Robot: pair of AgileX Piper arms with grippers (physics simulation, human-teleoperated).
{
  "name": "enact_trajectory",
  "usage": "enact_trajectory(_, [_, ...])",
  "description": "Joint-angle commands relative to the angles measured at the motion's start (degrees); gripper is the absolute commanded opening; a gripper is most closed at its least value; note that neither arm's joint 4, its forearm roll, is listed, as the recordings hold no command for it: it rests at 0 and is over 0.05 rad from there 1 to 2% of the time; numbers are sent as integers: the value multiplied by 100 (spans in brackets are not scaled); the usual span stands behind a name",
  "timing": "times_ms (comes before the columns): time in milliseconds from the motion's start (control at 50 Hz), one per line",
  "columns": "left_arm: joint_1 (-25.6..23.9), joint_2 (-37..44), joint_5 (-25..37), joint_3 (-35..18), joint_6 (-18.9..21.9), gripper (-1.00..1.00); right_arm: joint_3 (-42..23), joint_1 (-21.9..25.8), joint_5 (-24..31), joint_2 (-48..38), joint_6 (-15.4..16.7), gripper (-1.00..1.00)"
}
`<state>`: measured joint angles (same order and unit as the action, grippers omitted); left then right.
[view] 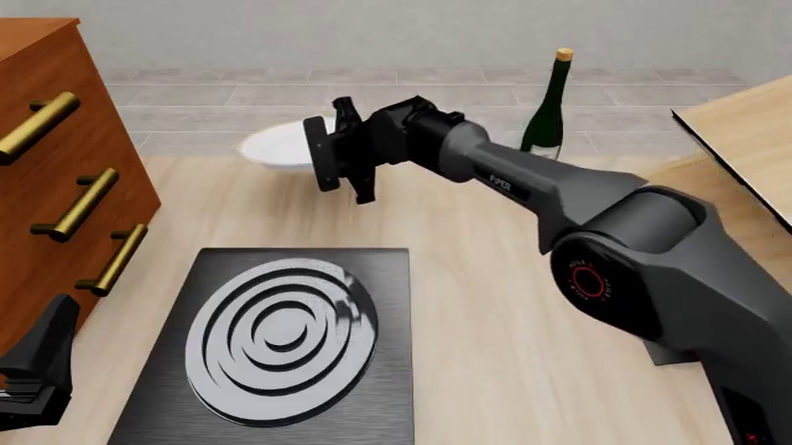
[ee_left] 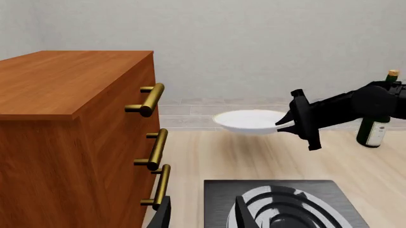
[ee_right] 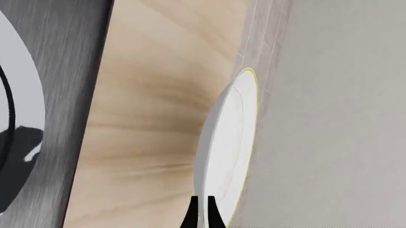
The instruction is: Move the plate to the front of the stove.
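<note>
Between right fingers (ee_right: 204, 209), plate (ee_right: 222, 147) rim.

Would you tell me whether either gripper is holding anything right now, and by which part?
The right gripper holds the plate by its rim, fingers pinching the edge. The left gripper holds nothing.

I am holding the plate (view: 274, 146) by its right edge in my right jaws, which are pinching its rim. It is a round, shallow white plate with a thin gold-yellow rim, sitting roughly level and raised above the pale wooden tabletop (view: 495, 278), at the far side. The stove (view: 278, 348) is lying flat on the tabletop nearer to me, well apart from the plate. It is a black square slab showing concentric silver-grey oval rings on top.
</note>
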<state>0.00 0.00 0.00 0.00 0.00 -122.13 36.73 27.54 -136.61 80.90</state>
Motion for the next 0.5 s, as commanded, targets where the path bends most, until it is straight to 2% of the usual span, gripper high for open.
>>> enact_trajectory(20, [0,0,0,0,0,100,-289,-59,73,-178,-104,-100])
enact_trajectory(240, [0,0,0,0,0,100,-413,-123,94,-332,-131,-100])
enact_trajectory(360, [0,0,0,0,0,100,-141,-123,-38,-227,-101,-100])
enact_trajectory(500, [0,0,0,0,0,100,-204,-78,15,-262,-184,-100])
